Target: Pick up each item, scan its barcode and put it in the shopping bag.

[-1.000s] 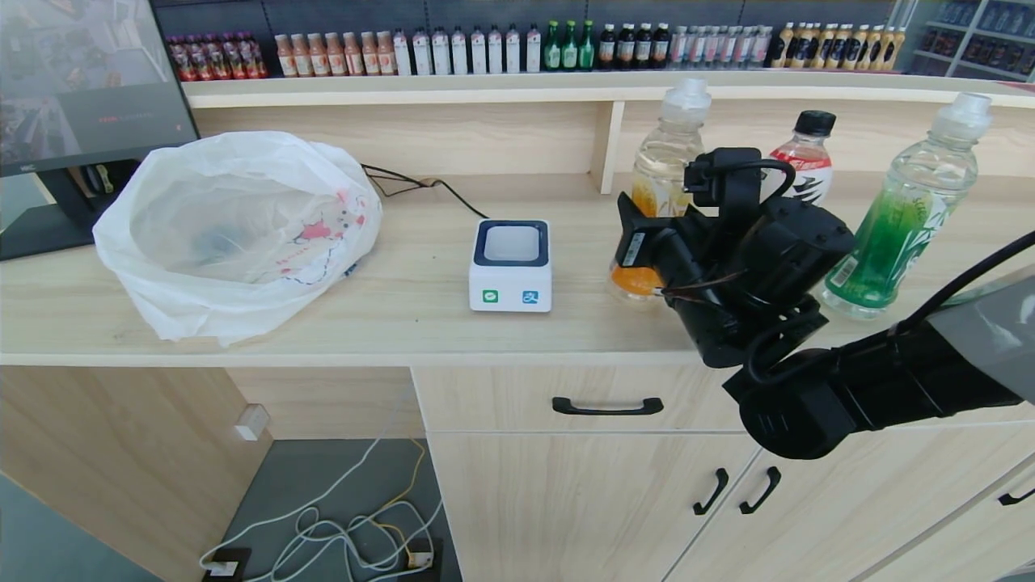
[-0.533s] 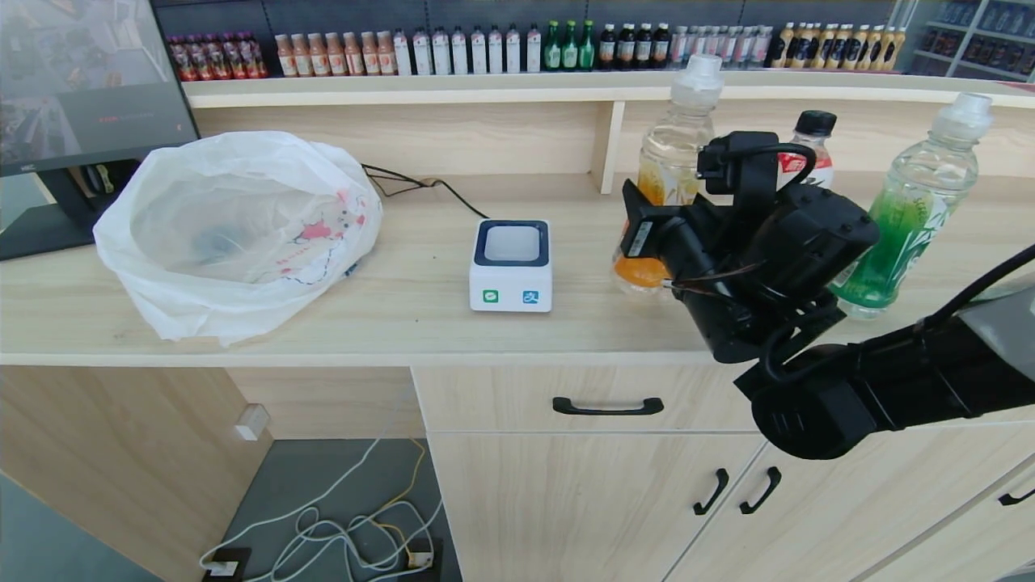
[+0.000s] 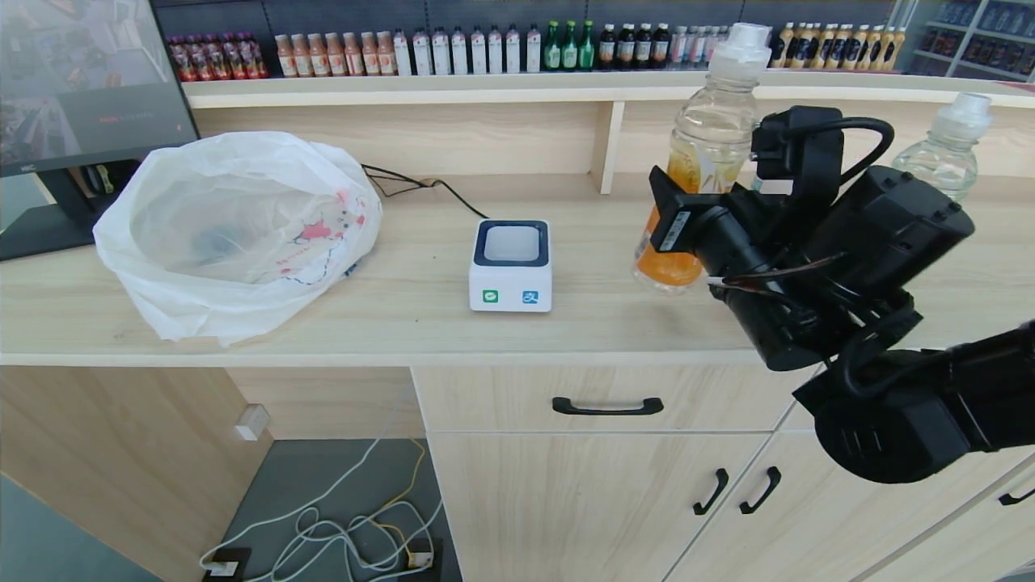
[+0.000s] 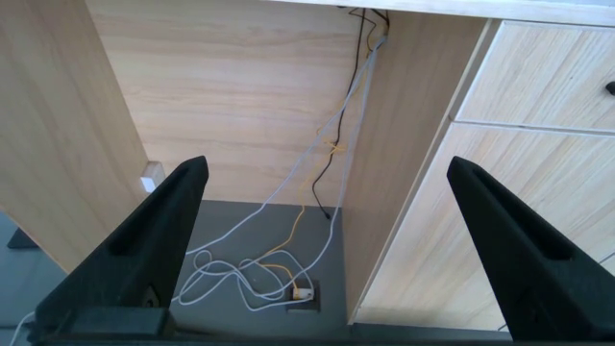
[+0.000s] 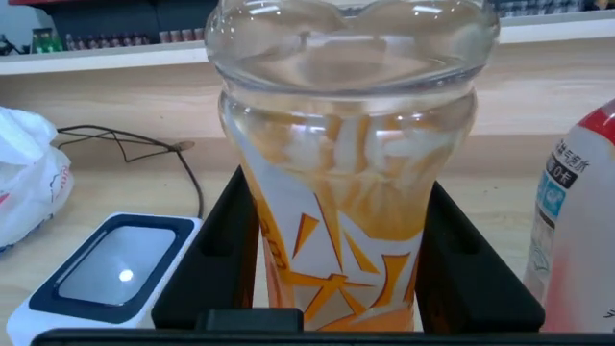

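My right gripper (image 3: 687, 222) is shut on the orange-labelled bottle (image 3: 702, 158), which hangs upright above the counter, to the right of the white barcode scanner (image 3: 511, 264). In the right wrist view the orange-labelled bottle (image 5: 346, 183) sits between the two black fingers (image 5: 216, 255), with the barcode scanner (image 5: 106, 274) lower down beside it. The white plastic shopping bag (image 3: 234, 230) lies open at the counter's left. My left gripper (image 4: 332, 240) is open below counter height, facing the cabinet side and floor cables.
A green-labelled bottle (image 3: 942, 153) stands behind my right arm on the counter (image 3: 404, 307). A red-labelled bottle (image 5: 577, 207) stands close beside the held one. A monitor (image 3: 81, 81) stands at the far left. Rows of bottles line the back shelf (image 3: 525, 48).
My right gripper has lifted the orange-labelled bottle off the counter and carried it up and to the right. The red-labelled bottle is now hidden behind the arm in the head view.
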### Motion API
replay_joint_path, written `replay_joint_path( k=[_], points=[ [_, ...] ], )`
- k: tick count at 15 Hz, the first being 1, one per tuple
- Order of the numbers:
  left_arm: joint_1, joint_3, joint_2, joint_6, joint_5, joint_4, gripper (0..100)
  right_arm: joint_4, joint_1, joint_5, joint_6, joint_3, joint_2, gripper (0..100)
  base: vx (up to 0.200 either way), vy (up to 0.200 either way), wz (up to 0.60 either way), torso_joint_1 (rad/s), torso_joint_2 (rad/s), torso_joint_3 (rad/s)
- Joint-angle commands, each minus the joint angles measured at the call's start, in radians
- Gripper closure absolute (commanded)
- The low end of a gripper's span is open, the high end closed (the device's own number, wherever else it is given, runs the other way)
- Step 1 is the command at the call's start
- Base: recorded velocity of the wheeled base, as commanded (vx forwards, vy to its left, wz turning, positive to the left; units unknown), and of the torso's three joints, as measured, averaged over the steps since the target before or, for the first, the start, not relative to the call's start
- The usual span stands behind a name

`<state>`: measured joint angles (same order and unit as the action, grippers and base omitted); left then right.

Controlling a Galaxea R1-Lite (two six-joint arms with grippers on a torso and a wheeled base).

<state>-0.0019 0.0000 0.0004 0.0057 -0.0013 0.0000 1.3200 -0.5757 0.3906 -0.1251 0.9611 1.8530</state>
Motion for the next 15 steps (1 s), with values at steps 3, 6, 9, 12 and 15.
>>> replay_joint_path(
  k=[3, 6, 9, 12, 15],
  points=[
    [0.0, 0.0, 0.0, 0.0, 0.001, 0.0, 0, 0.001, -0.036, -0.006, 0.002, -0.163, -0.156, 100, 0.0, 0.0, 0.0, 0.0, 0.0, 0.0],
    [0.0, 0.0, 0.0, 0.0, 0.0, 0.0, 0, -0.007, -0.076, -0.006, 0.024, -0.26, -0.232, 100, 0.0, 0.0, 0.0, 0.0, 0.0, 0.0],
    [0.0, 0.0, 0.0, 0.0, 0.0, 0.0, 0, -0.007, -0.099, -0.022, 0.027, -0.347, -0.29, 100, 0.0, 0.0, 0.0, 0.0, 0.0, 0.0],
    [0.0, 0.0, 0.0, 0.0, 0.0, 0.0, 0, -0.005, -0.11, -0.102, 0.025, -0.478, -0.367, 100, 0.0, 0.0, 0.0, 0.0, 0.0, 0.0],
    [0.0, 0.0, 0.0, 0.0, 0.0, 0.0, 0, -0.007, -0.122, -0.15, 0.028, -0.524, -0.413, 100, 0.0, 0.0, 0.0, 0.0, 0.0, 0.0]
  ],
)
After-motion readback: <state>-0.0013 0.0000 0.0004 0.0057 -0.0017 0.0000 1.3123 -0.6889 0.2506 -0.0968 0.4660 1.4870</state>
